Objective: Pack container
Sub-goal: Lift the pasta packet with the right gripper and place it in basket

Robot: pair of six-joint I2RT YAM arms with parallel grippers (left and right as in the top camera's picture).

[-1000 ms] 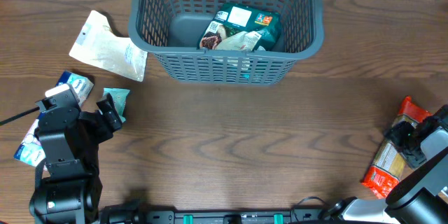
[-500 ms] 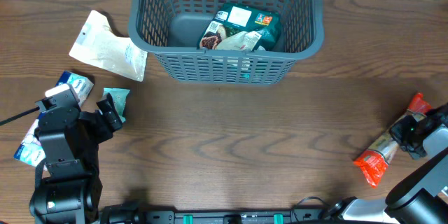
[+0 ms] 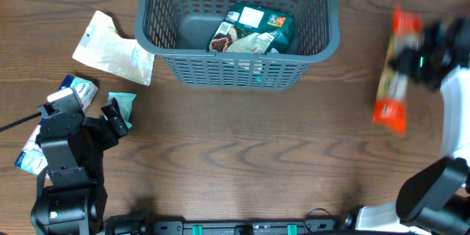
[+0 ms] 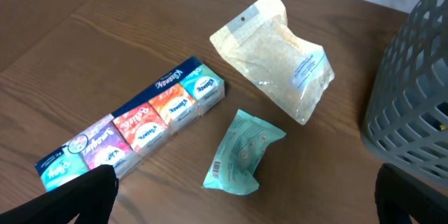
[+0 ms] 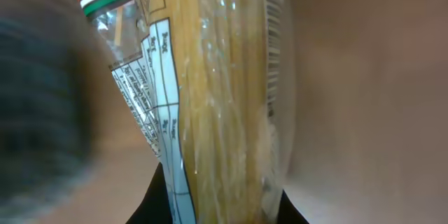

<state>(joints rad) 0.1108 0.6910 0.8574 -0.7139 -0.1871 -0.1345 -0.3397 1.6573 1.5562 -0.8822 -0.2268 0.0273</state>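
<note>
Right claw point(image 3: 420, 45) was clamped on pasta packet point(image 3: 391, 73), blurred, right of basket point(image 3: 332, 40). Left claw point(image 4: 245, 194) stood wide apart, gripped nothing.

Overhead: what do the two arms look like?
Left arm: black, boxy links, a pale block on top, a black cable leading off the left edge. Right arm: white link above a black rounded joint; its hand is black, blurred, with what looks like a small green light.

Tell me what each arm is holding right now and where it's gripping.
The right gripper holds the spaghetti packet at about mid-length. The left gripper is open, holding nothing.
</note>
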